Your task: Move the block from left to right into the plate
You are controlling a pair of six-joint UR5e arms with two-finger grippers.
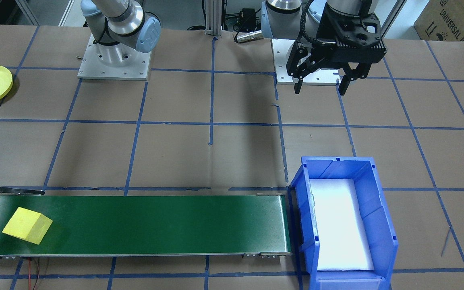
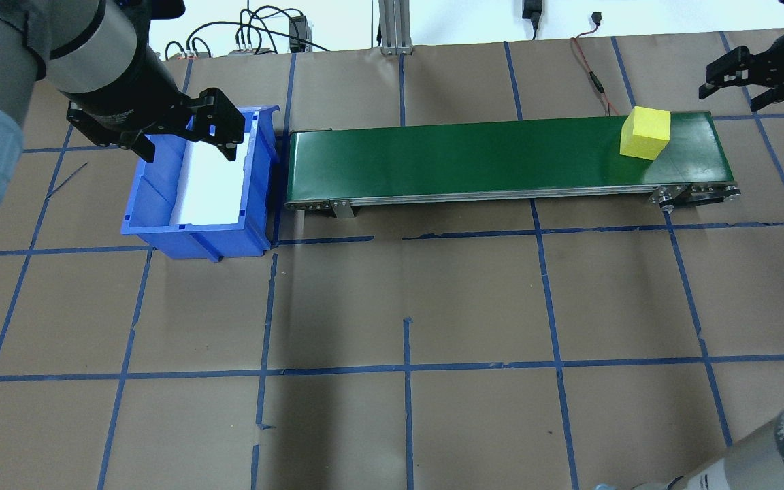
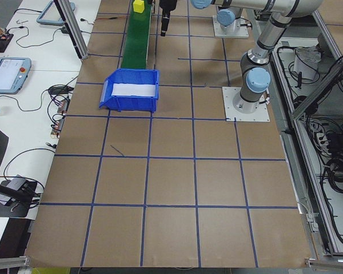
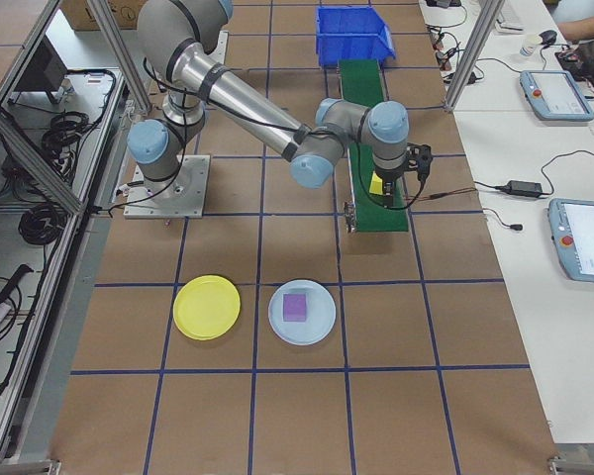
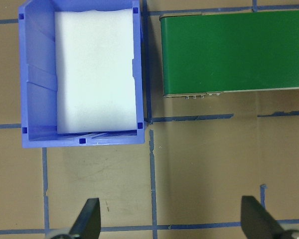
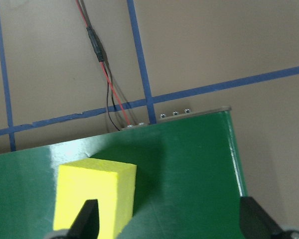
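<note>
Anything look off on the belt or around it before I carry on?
Nothing serious. The block sits slightly askew at the belt's end, square on its base. The bin holds only white padding. The right tool hangs open near the block.

Both arms are silver-grey tubular links with pale blue joint caps, each bolted to a square white base plate (image 1: 114, 60). Left gripper (image 1: 323, 85) is black, ribbed housing, two slim fingers; a black corrugated cable runs alongside its wrist.

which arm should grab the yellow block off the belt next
The right. Its gripper hangs open near the yellow block at the green belt's right end, block beneath its left finger in the wrist view. The left gripper is over bare table.
</note>
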